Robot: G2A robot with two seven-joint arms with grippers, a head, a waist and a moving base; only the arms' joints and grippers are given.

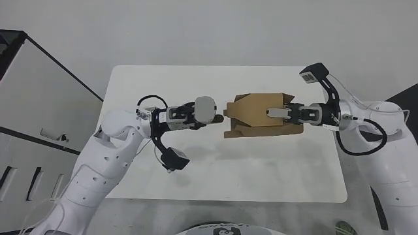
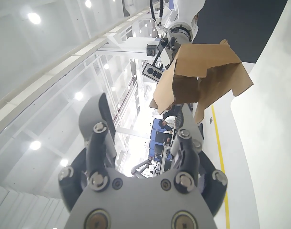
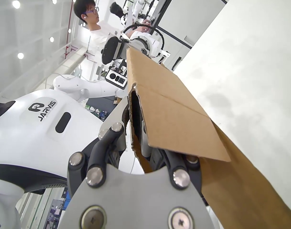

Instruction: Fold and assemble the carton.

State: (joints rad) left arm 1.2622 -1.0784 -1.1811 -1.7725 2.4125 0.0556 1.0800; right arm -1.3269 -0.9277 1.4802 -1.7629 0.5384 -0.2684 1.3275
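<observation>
From above, the carton (image 1: 255, 108) is held above the white table (image 1: 196, 183) a little toward 3 o'clock of the table's middle. It is brown and only partly formed, with flaps sticking out on its 9 o'clock side. The right gripper (image 1: 277, 112) comes in from 3 o'clock, and one pale finger lies across the carton's top face. The left gripper (image 1: 219, 119) is at 9 o'clock of the carton, just beside the loose flaps. Whether it touches them cannot be told from here.

In the left wrist view, the left gripper (image 2: 144, 103) has its two fingers spread wide with nothing between them. The carton (image 2: 207, 58) hangs ahead and to the upper right, with its open end and uneven flaps turned toward the camera. The lowest flap overlaps the tip of one finger (image 2: 183, 120), though contact cannot be made out. The right gripper (image 2: 168, 48) shows behind the carton's far side, and the table (image 2: 267, 120) runs alongside.

In the right wrist view, the right gripper (image 3: 133, 120) is closed on the carton (image 3: 169, 110). A raw cardboard edge runs in between its fingers, and a broad panel covers one of them. Beyond the carton's far end is the left gripper (image 3: 116, 48), with a dark finger pad facing this way. The table (image 3: 243, 60) lies beside the carton.
</observation>
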